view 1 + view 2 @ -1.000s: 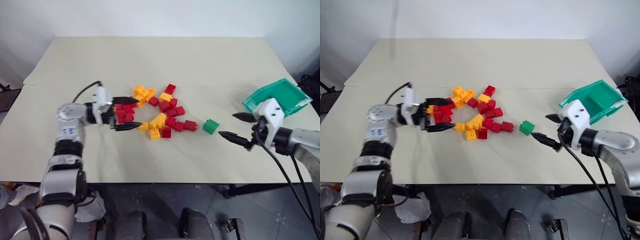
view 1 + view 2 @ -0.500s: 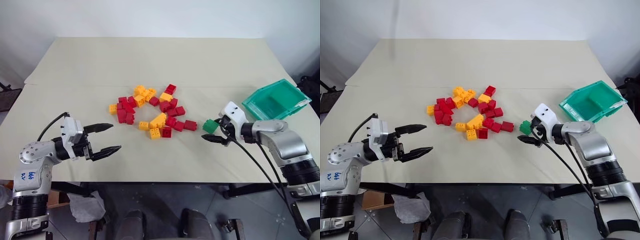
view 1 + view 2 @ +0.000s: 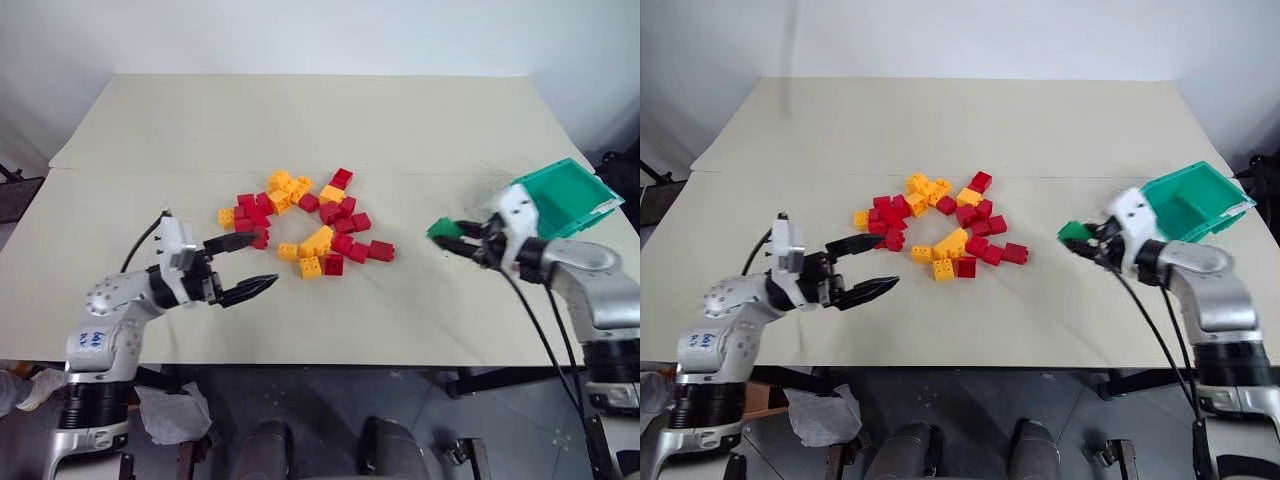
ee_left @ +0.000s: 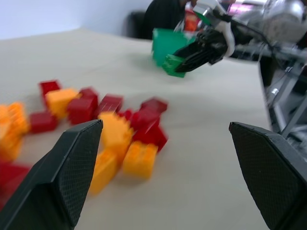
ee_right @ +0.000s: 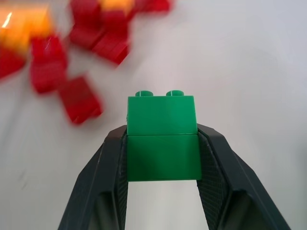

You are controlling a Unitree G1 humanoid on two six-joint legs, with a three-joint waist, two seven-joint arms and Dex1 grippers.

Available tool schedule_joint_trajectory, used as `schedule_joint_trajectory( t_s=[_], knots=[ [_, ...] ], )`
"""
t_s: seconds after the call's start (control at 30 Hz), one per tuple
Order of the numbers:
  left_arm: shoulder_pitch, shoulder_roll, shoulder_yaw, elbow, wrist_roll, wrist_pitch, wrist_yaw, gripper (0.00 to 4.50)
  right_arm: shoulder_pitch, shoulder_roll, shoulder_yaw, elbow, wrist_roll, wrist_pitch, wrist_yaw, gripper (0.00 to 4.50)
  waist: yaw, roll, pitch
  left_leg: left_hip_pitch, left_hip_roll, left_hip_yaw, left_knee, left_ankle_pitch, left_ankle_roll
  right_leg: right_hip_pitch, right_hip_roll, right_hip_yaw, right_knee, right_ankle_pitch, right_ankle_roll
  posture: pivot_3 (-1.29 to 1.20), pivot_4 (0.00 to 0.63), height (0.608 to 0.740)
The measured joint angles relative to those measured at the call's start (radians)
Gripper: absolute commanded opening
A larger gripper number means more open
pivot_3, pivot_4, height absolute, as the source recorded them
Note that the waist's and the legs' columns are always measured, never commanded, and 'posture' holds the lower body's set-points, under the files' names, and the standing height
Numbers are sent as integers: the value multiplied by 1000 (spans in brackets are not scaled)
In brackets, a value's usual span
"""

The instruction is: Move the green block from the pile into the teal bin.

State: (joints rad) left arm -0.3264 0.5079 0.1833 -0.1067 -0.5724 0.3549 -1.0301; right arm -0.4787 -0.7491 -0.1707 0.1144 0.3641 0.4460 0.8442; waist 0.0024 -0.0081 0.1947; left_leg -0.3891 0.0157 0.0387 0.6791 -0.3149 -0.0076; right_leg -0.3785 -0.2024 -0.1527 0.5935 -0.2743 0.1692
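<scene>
status: pick-up done, delivery pending.

the right hand (image 3: 452, 236) is gripping the green block (image 5: 162, 136), with the two black fingers (image 5: 108, 167) pressing against its opposite sides and the studs facing away from the wrist. in the left eye view the green block is sitting at right of centre, lifted clear of the worktop (image 3: 300, 120), well apart from the pile (image 3: 305, 222) and just to the left of the teal bin (image 3: 565, 195). the block is not yet over the bin opening; the bin, at the right edge of the frame, is appearing empty as far as its visible interior shows.

the left hand (image 3: 243, 267) is standing open, jaws wide apart and holding nothing, hovering at lower left of the frame just beside the near-left edge of the pile. the red and yellow bricks are lying loose at frame centre.

remaining steps, as judged from this state:
- carrying the block to the right until it is above the bin opening.
- releasing it so it is dropping inside the walls rather than onto the rim.
</scene>
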Motion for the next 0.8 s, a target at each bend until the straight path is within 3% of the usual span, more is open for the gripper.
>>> schedule_joint_trajectory(
  t_s=[0.2,0.33,0.5,0.8],
  knots=[
    [-25,-79,-74,-72,0,29,103,4500,61,-82,-264,38,7,-7,-137,1491,10,0,0,0,0,1,0,0,0,1,0,1,-1,0,0,0,150,740],
    [-75,-138,-124,-71,71,5,205,4500,-22,-102,-260,173,-59,-50,-225,1491,-5,1,0,2,0,4,1,0,0,1,0,3,-1,0,0,0,150,740],
    [-66,-151,-150,-72,90,-19,227,4500,-196,-103,-162,424,-142,-130,-240,1491,-19,2,0,2,0,5,-1,0,0,0,0,4,-2,0,0,0,150,740],
    [-39,-98,-136,-71,100,-58,213,4500,-367,-103,-87,756,-209,-307,-224,4472,-6,2,0,1,0,5,-1,0,0,0,0,4,-4,0,0,0,150,740]
  ],
)
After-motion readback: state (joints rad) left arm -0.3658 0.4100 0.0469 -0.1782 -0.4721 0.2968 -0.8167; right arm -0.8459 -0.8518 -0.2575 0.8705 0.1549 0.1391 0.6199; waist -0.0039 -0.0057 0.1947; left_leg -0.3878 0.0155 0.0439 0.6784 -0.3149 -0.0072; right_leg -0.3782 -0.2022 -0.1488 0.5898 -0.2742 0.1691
